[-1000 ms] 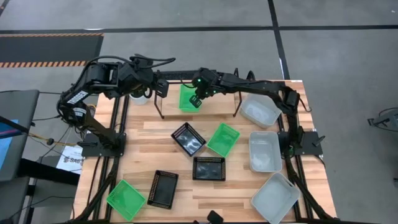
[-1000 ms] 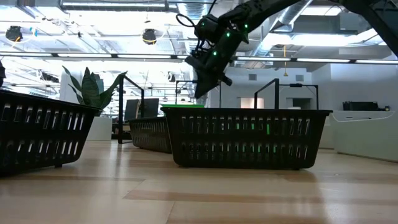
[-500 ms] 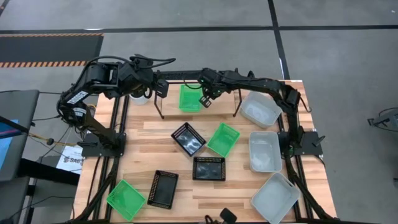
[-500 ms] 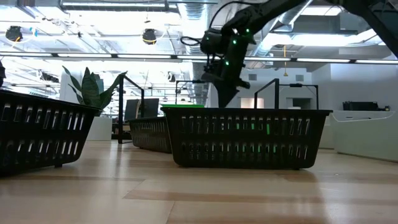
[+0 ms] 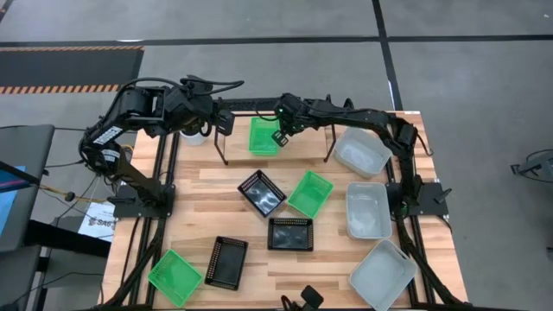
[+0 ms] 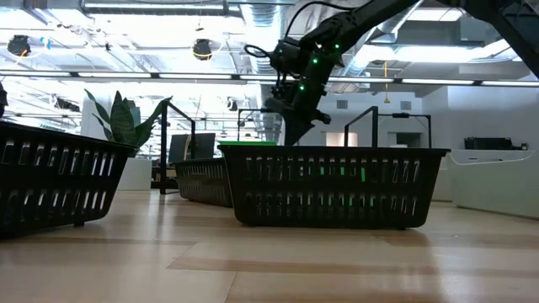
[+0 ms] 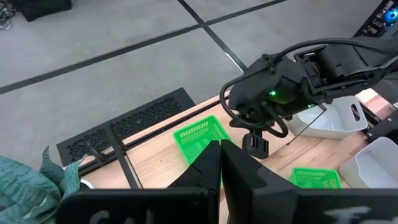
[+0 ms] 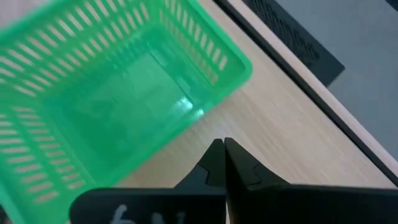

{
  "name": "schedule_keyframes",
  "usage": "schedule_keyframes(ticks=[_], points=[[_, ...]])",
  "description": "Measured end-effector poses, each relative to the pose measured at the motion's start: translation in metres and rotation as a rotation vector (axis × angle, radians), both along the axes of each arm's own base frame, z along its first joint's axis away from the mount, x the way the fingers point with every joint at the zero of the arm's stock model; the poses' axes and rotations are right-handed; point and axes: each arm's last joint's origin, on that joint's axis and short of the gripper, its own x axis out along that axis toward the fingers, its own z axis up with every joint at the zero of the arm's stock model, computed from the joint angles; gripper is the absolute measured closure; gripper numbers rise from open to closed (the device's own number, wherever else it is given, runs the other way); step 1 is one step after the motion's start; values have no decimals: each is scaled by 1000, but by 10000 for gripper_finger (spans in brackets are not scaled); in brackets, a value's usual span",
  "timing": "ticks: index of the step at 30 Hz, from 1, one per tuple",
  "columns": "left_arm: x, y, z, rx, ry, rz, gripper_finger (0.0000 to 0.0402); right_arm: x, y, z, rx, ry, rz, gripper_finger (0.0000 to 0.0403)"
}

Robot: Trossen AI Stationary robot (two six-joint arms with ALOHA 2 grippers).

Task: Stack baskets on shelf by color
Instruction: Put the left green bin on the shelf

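Note:
One green basket (image 5: 263, 136) sits flat on the shelf (image 5: 307, 138), a wooden board on a black wire frame at the table's far side. My right gripper (image 5: 282, 136) is shut and slants down just off that basket's right side (image 8: 205, 93). Its tips (image 8: 222, 149) are over bare board (image 8: 280, 137), with a small gap to the basket. My left gripper (image 5: 220, 121) is shut and raised at the far left, pointing toward the shelf (image 7: 219, 149). The other baskets lie on the table.
On the table are three black baskets (image 5: 261, 192) (image 5: 289, 233) (image 5: 226, 262), two green ones (image 5: 310, 193) (image 5: 175, 276), and three white ones along the right (image 5: 361, 152) (image 5: 368, 210) (image 5: 382, 274). A potted plant (image 6: 122, 122) stands at the far left. The shelf is bare right of the green basket.
My right gripper has moved from over the green basket's right rim toward the table's right and a little down. It now stands beside the basket. The basket has stayed in place on the shelf.

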Motion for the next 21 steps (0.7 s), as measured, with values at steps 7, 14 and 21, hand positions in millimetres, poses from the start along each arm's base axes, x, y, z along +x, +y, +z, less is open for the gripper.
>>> schedule_keyframes(ticks=[7, 14, 21], points=[[0, 0, 0, 0, 0, 0, 401, -5, -7, -13, -24, 2, -21, 395], [0, 0, 0, 0, 4, -7, 401, -22, -32, -18, -1, 5, -79, 395], [0, 0, 0, 1, 5, -8, 401, -16, -39, -34, 24, -9, -35, 399]])
